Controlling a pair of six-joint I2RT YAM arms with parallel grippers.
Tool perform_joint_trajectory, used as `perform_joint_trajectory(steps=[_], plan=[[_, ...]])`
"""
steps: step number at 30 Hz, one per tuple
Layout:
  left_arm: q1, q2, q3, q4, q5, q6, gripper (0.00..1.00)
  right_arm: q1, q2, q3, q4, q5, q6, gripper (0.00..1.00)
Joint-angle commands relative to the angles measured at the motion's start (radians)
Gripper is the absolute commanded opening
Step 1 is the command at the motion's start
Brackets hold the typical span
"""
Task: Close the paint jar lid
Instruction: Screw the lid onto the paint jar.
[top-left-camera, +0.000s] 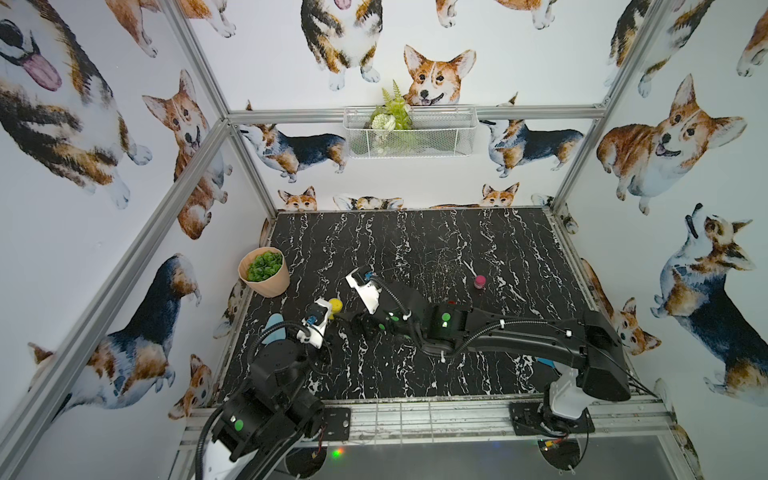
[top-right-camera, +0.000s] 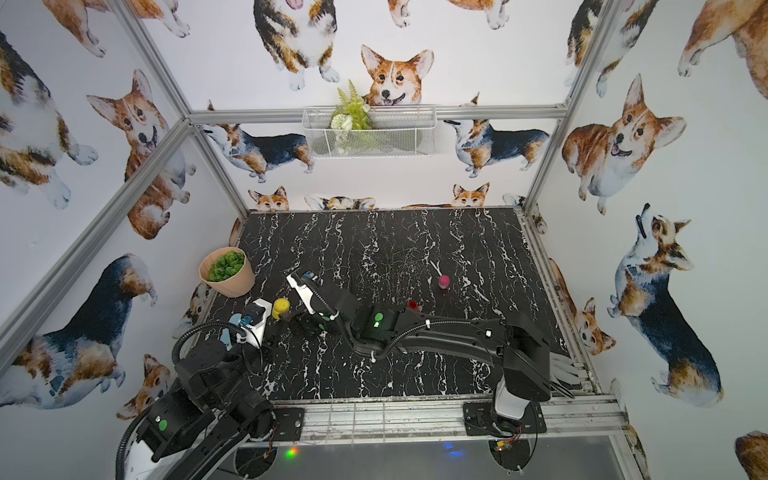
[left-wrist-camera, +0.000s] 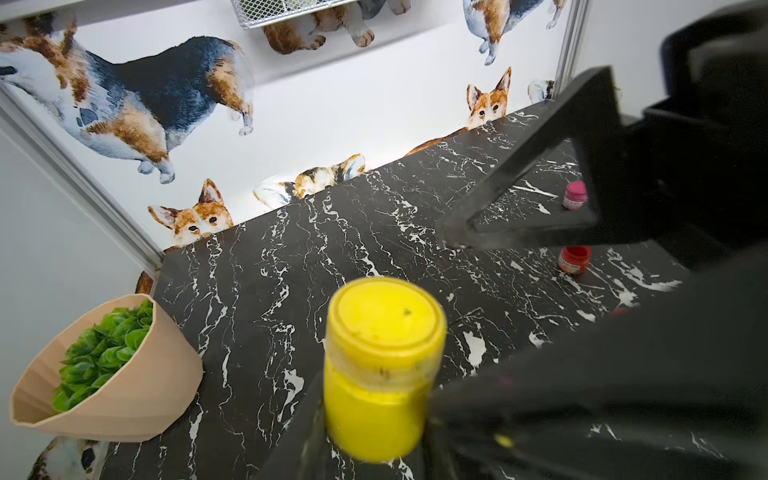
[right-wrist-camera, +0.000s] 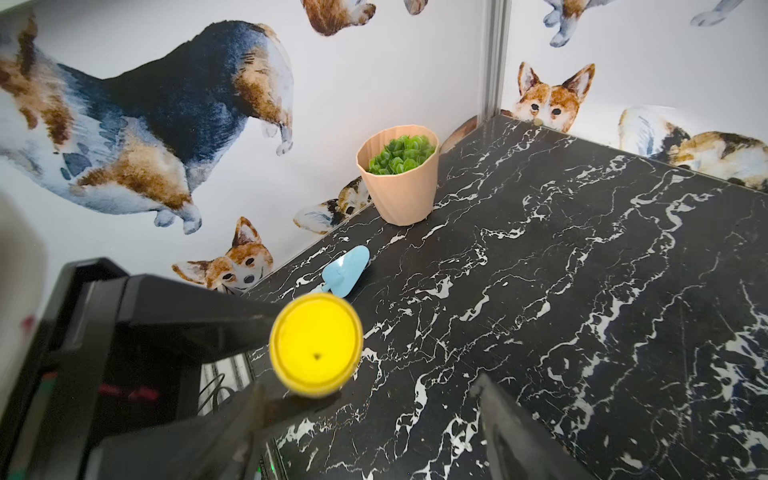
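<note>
A yellow paint jar (left-wrist-camera: 374, 411) is held above the black marble table (top-left-camera: 436, 249), near its left edge, with its yellow lid (left-wrist-camera: 386, 320) sitting on its mouth. My left gripper (left-wrist-camera: 376, 432) is shut on the jar's body, one finger on each side. In the right wrist view the lid (right-wrist-camera: 316, 345) shows from above, and my right gripper (right-wrist-camera: 370, 415) is open with the lid between its fingers, not yet shut on it. One of its fingers (left-wrist-camera: 519, 199) hangs above the table past the jar. The jar appears in both top views (top-left-camera: 336, 306) (top-right-camera: 281, 308).
A pink jar (top-left-camera: 480, 281) and a red jar (top-right-camera: 412, 306) stand at the right of the table. At the left edge a beige pot of green leaves (top-left-camera: 266, 272) stands behind the jar. A blue trowel (right-wrist-camera: 347, 270) lies beside the left arm. A wire basket (top-left-camera: 411, 131) hangs on the back wall.
</note>
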Motion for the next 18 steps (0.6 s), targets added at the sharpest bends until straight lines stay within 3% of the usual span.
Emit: perform_joint_trajectory(steps=[1, 8, 10, 13, 18], plan=[[0.000, 0.019, 0.014, 0.144, 0.022, -0.015, 0.25, 0.003, -0.066, -0.054, -0.013, -0.122, -0.094, 0.88], [0.000, 0.019, 0.003, 0.173, 0.181, -0.017, 0.25, -0.073, -0.221, -0.127, -0.066, -0.324, -0.252, 0.86], [0.000, 0.024, -0.001, 0.184, 0.262, -0.017, 0.25, -0.123, -0.267, -0.136, -0.071, -0.388, -0.256, 0.79], [0.000, 0.045, -0.006, 0.211, 0.415, -0.021, 0.25, -0.147, -0.313, -0.114, -0.128, -0.436, -0.382, 0.67], [0.000, 0.099, -0.007, 0.235, 0.583, -0.041, 0.25, -0.149, -0.282, -0.030, -0.235, -0.500, -0.522, 0.59]])
